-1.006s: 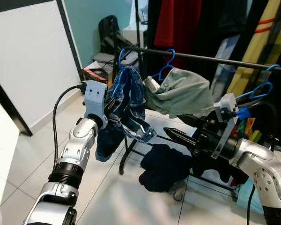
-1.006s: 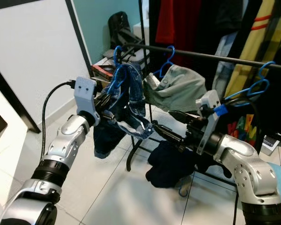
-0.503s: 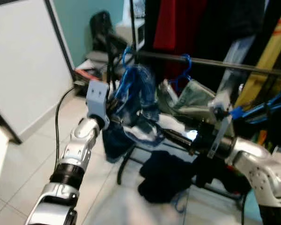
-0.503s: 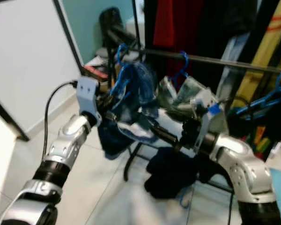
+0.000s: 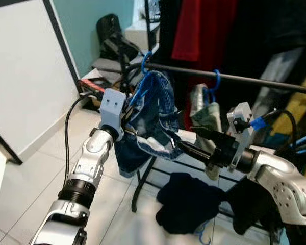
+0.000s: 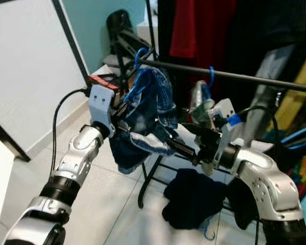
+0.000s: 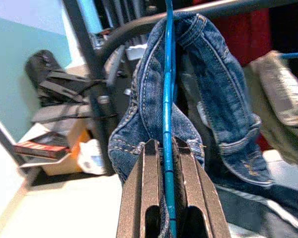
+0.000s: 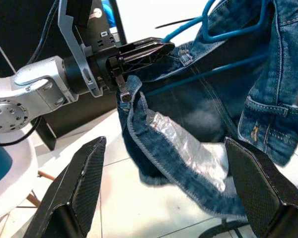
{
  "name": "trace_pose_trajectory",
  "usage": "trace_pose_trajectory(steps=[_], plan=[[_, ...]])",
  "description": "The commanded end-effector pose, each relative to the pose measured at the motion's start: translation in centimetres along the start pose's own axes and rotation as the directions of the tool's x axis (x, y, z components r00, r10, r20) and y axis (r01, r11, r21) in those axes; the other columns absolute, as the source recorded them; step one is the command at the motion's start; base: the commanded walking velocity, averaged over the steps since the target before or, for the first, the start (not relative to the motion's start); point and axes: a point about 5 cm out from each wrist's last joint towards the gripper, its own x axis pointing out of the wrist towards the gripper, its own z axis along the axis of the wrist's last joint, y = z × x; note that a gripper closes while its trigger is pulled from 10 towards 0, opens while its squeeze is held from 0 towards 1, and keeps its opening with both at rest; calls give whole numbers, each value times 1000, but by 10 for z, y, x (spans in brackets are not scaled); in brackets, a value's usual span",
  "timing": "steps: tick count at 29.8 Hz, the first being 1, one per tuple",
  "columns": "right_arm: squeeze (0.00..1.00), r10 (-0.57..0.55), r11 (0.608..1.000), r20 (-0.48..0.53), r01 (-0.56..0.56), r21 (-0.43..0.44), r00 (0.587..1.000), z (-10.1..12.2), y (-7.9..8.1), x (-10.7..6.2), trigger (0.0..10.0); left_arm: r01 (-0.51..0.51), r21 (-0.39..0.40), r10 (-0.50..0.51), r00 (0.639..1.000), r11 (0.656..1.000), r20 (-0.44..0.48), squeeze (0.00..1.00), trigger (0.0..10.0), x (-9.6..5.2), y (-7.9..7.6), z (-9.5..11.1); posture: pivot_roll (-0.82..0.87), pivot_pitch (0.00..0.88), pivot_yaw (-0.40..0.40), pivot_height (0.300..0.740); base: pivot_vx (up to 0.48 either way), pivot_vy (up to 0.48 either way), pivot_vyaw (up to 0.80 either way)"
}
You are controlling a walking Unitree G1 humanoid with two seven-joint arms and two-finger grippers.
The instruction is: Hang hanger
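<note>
Two grippers are up at the dark horizontal metal clothes rail (image 5: 234, 77); your left gripper (image 7: 165, 163) has its fingers pressed onto the thin blue plastic hanger (image 7: 168, 89), which carries a pair of blue denim jeans (image 5: 153, 120); the hanger's hook (image 5: 145, 57) sits at the rail's left end, over it as far as you can see; your right gripper (image 5: 186, 140) has its fingers spread, just below the rail and close beside the jeans' lower hem.
</note>
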Motion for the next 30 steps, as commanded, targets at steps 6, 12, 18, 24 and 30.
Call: trace_pose_trajectory(steps=[6,12,18,24,30], plan=[[0,2,1000,-10,-2,-7,1000,-1,3,-1,10000,0,204,34,986,979,-164,0,10000,-11,7,-21,-169,0,87,740,0,0,0],[0,-4,1000,-15,4,-9,1000,-2,2,-1,10000,172,130,-154,979,977,-133,0,10000,-24,-4,-17,-165,0,87,740,0,0,0],[0,1,1000,-12,-1,-9,1000,-1,2,-1,10000,273,49,-264,955,961,-135,0,10000,-47,10,-20,-158,0,81,740,-247,0,0],[0,91,996,-65,-92,-20,994,-1,8,-8,10000,214,-20,-214,968,977,-129,0,10000,-62,48,-14,-152,0,71,740,-324,0,0],[0,151,988,-60,-152,-16,987,5,13,-14,10000,248,-65,-254,960,967,-116,0,10000,-72,59,-7,-154,0,64,740,-344,0,0]])
